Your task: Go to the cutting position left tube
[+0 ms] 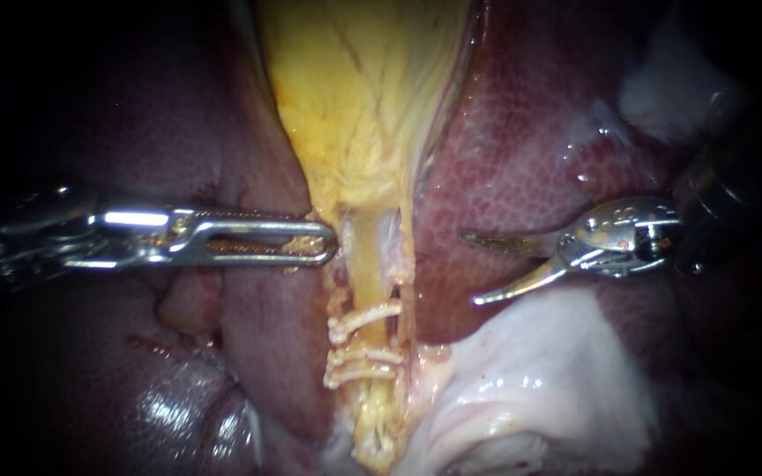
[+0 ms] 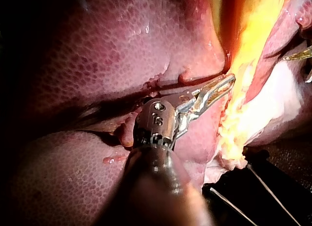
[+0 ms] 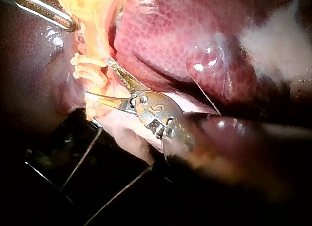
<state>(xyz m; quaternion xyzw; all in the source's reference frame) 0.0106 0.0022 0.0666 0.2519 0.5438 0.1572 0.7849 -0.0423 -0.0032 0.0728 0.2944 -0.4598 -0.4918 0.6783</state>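
Observation:
The yellow gallbladder (image 1: 359, 97) narrows down into a yellowish left tube (image 1: 362, 264), with a paler tube (image 1: 392, 251) beside it. Three white clips (image 1: 362, 319) cross the left tube lower down. My left instrument (image 1: 315, 240) reaches in from the left, its long slotted jaws shut on the gallbladder's edge just above the tubes; the left wrist view shows the jaws (image 2: 222, 85) at the yellow tissue. My right instrument (image 1: 469, 269) hovers over the liver to the right of the tubes, its curved blades open and empty. In the right wrist view the blades (image 3: 98, 77) gape close to the clips (image 3: 87, 65).
Dark red liver (image 1: 531, 150) flanks the gallbladder on both sides. Pale white tissue (image 1: 531, 370) lies below my right instrument. Black bench and thin wires (image 3: 78, 167) show beneath the tissue in the right wrist view.

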